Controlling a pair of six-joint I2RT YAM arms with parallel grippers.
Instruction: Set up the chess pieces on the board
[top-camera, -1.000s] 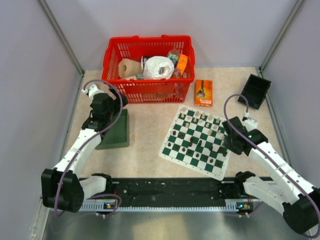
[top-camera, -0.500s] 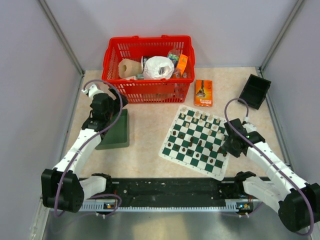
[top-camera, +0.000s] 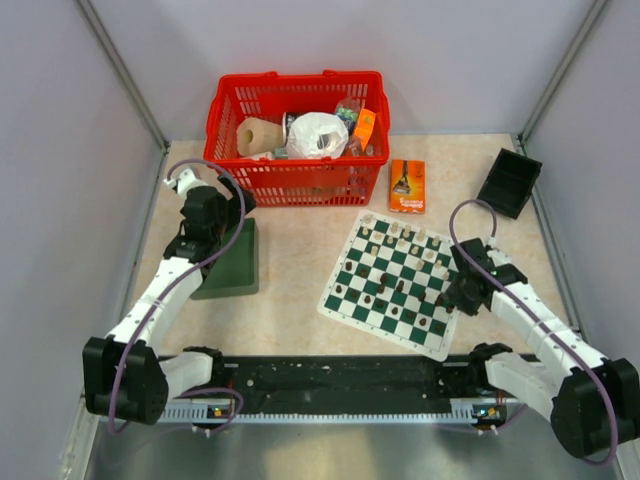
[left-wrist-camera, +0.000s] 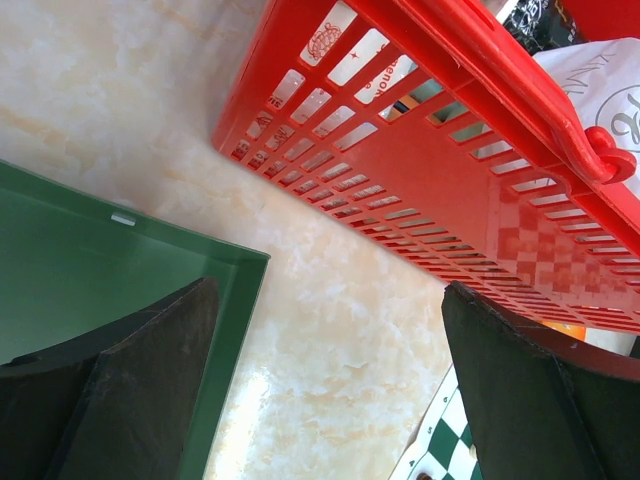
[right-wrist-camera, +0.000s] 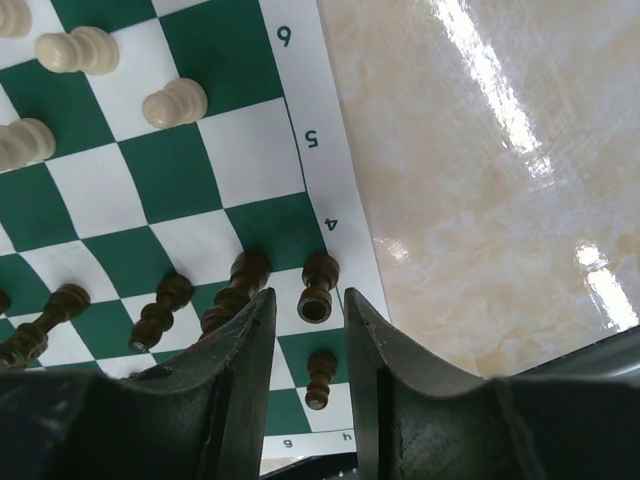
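The green-and-white checked board (top-camera: 333, 303) lies right of centre, with dark and cream chess pieces (top-camera: 400, 288) standing on it. My right gripper (top-camera: 457, 290) hovers over the board's right edge. In the right wrist view its jaws (right-wrist-camera: 308, 300) stand a little apart, open, with a dark piece (right-wrist-camera: 318, 288) upright on the board (right-wrist-camera: 255, 150) between the fingertips and apart from both. More dark pieces stand to its left, and cream pawns (right-wrist-camera: 175, 102) farther up. My left gripper (top-camera: 205, 225) is wide open and empty (left-wrist-camera: 330, 290) over the green tray's edge (left-wrist-camera: 90, 270).
A red basket (top-camera: 297, 185) of household items stands at the back; its wall fills the upper right of the left wrist view (left-wrist-camera: 450, 170). A plain green tray (top-camera: 232, 265) lies on the left, an orange packet (top-camera: 407, 186) behind the board, and a black tray (top-camera: 509, 182) at the back right.
My right gripper has shifted slightly toward the board's right edge and its wrist has turned. The left arm has not moved.
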